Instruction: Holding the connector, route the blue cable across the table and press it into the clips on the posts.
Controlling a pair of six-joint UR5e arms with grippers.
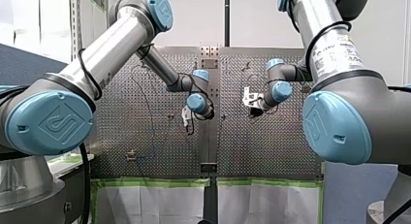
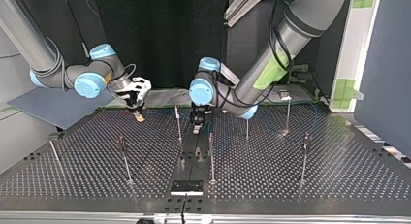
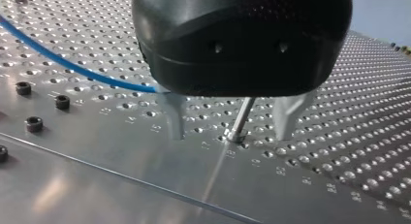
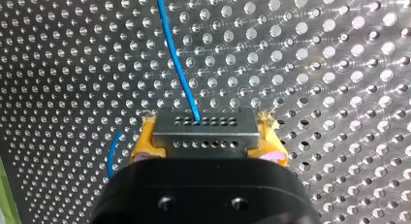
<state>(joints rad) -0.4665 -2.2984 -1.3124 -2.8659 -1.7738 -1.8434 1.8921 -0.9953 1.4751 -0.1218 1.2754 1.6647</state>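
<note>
Pose, our right arm: it comes in at the top view's left with the elbow bent and the wrist turned down. The right gripper (image 2: 138, 112) points at the perforated metal table (image 2: 291, 185), over the part toward the edge on the arms' side.
Right pincer: its yellow pads (image 4: 143, 144) pinch the flat grey metal connector (image 4: 205, 132), which has two rows of small holes. One pad sits at each short end.
Pose, our left arm: it comes in at the top view's right and reaches to the table's middle seam. The black left gripper (image 3: 231, 124) hangs low, its tips close to the surface.
Left pincer: the metal fingers (image 3: 175, 118) are spread wide and hold nothing. A thin upright metal post (image 3: 241, 118) stands between them, apart from both.
Task's thing: the thin blue cable (image 4: 175, 59) leaves the connector at one of its hole rows and runs ahead of the right gripper over the table. In the left wrist view it lies across the surface and passes behind one left finger. We cannot tell whether it sits in any clip.
Around: more thin posts (image 2: 304, 158) stand scattered across the table. Small black bolts (image 3: 62, 102) sit in a row beside the left gripper. A black plate (image 2: 186, 186) lies at the middle of the edge farthest from the arms.
In the way: a slim post (image 2: 178, 121) stands between the two grippers in the top view.
</note>
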